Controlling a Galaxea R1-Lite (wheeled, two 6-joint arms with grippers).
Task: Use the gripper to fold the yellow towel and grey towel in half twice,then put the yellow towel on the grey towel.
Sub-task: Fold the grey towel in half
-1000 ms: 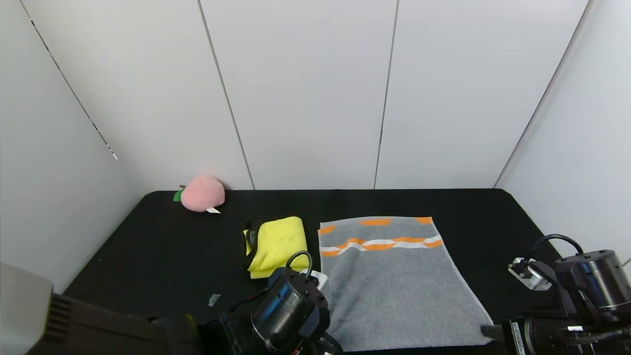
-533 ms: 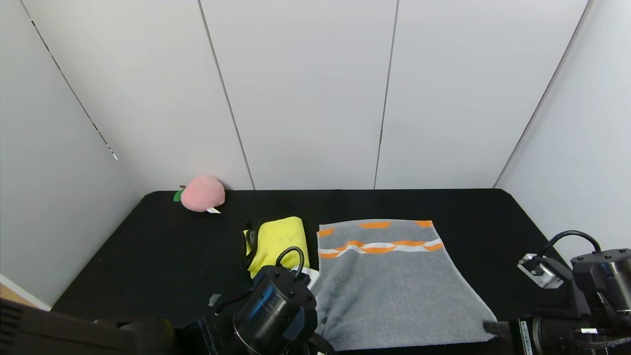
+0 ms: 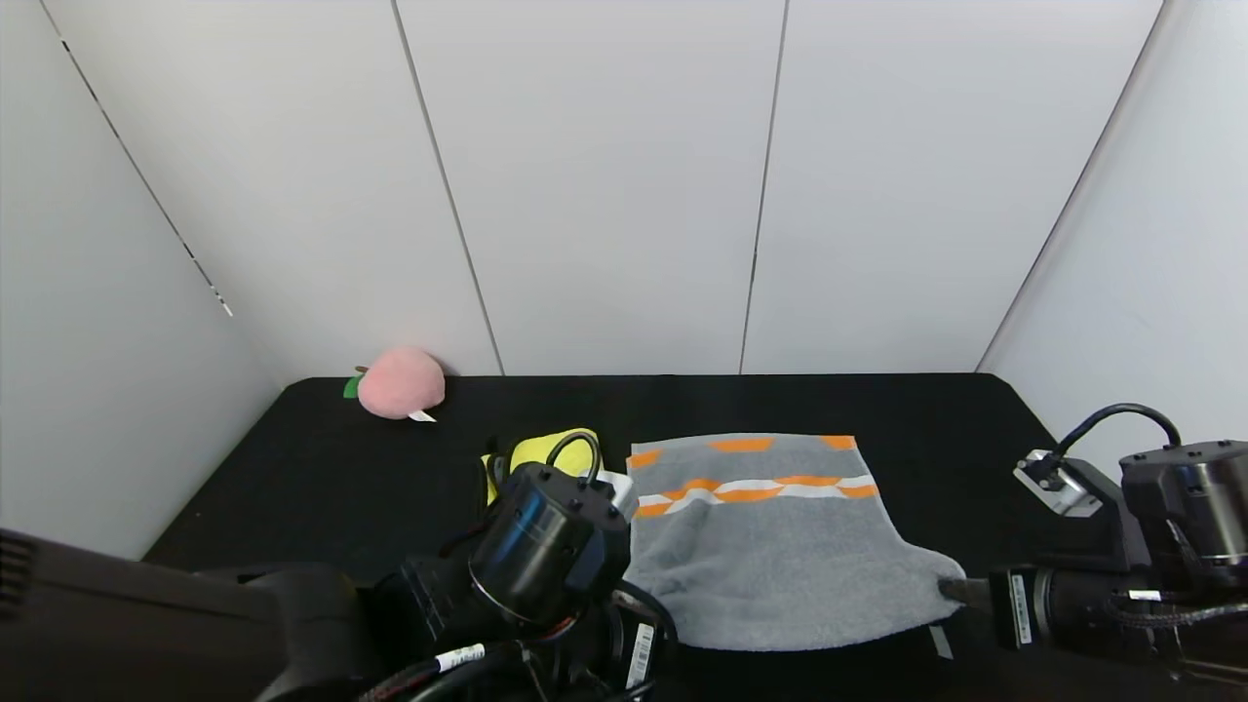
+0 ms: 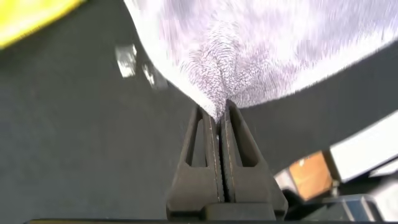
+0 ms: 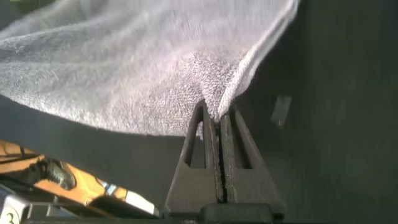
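The grey towel (image 3: 780, 546) with orange and white bands at its far end lies on the black table right of centre. Its near edge is lifted off the table. My left gripper (image 4: 220, 112) is shut on the towel's near left corner (image 4: 249, 56). My right gripper (image 5: 219, 112) is shut on its near right corner (image 5: 155, 68); in the head view that gripper (image 3: 951, 588) pinches the raised corner. The yellow towel (image 3: 531, 450) lies folded left of the grey towel, mostly hidden behind my left wrist (image 3: 546, 546).
A pink plush peach (image 3: 400, 383) sits at the table's far left corner. White walls enclose the black table (image 3: 292, 487) on three sides. A small tape scrap (image 5: 281, 111) lies on the table near my right gripper.
Both grippers have lifted the grey towel's near edge and carried it away from me toward the far end. My left wrist now covers most of the yellow towel.
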